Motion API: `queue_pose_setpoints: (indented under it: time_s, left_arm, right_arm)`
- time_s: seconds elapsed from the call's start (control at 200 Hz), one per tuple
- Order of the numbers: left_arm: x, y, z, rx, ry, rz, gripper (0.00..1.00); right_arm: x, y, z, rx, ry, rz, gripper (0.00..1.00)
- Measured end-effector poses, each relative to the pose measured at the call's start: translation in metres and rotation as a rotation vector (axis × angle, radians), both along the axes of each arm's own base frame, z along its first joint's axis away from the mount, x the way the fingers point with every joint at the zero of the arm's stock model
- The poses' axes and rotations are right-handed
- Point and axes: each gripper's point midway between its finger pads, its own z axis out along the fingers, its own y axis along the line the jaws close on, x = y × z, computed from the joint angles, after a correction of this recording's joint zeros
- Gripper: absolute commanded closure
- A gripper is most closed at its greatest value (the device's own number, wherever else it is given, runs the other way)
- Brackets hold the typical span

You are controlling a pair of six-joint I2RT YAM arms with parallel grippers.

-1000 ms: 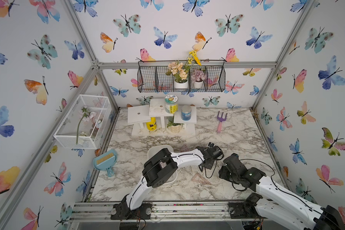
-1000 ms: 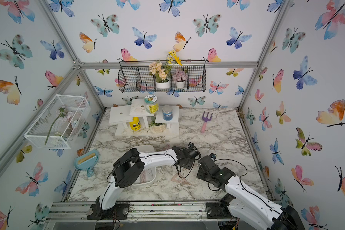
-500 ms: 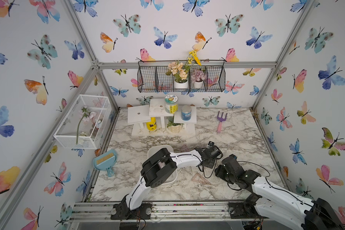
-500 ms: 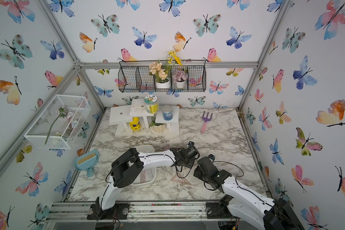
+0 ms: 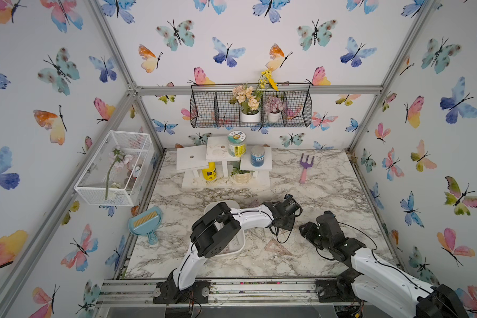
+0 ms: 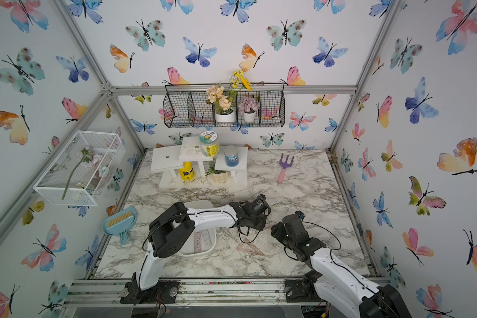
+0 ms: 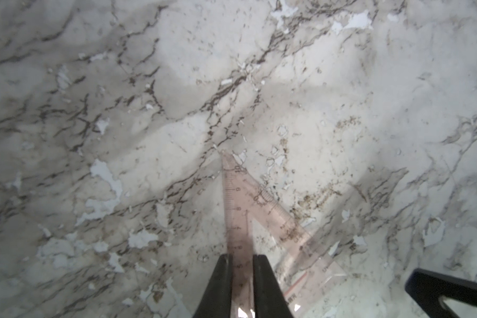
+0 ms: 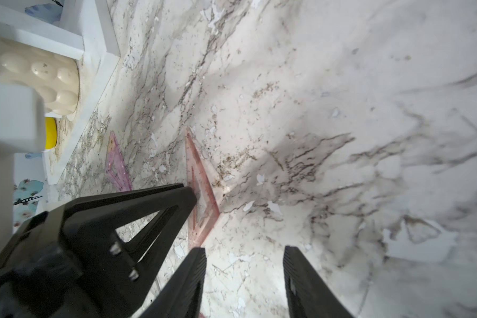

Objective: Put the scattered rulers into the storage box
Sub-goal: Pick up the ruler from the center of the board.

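Note:
My left gripper [image 7: 242,258] is shut on the straight edge of a pink transparent set square [image 7: 237,209] that lies on the marble. In both top views the left gripper [image 5: 282,227] [image 6: 252,227] points down at mid-table and hides that piece. Close beside it my right gripper [image 8: 244,250] [image 5: 303,228] stands open over bare marble, by the same set square [image 8: 201,187]. Another pink ruler [image 8: 116,162] lies farther off toward the shelf. A further set square [image 5: 277,246] [image 6: 248,247] lies nearer the front. The white storage box [image 5: 236,247] [image 6: 201,252] holds rulers [image 6: 204,239], partly under my left arm.
A white stepped shelf [image 5: 223,165] with jars and a small pot stands at the back. The purple-and-pink garden fork [image 5: 304,168] lies back right. A blue brush-and-dustpan [image 5: 146,223] lies at the left edge. A white mesh cage [image 5: 116,168] hangs on the left wall.
My left gripper's jaws have narrowed onto the set square's edge. The right gripper has edged a little closer to the left one.

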Motion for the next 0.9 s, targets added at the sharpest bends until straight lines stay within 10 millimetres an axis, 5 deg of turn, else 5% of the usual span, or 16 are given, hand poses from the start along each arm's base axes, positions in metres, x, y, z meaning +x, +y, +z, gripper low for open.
queue_pose_setpoints:
  time_s: [0.38,0.901]
  left_arm:
    - [0.000,0.000,0.001,-0.011,0.013,-0.003,0.85]
    - [0.000,0.000,0.001,-0.015,0.020,-0.004,0.86]
  right_arm:
    - [0.007,0.013,0.006,0.067,-0.021,0.034,0.52]
    - [0.015,0.017,-0.011,0.107,0.022,0.029,0.64]
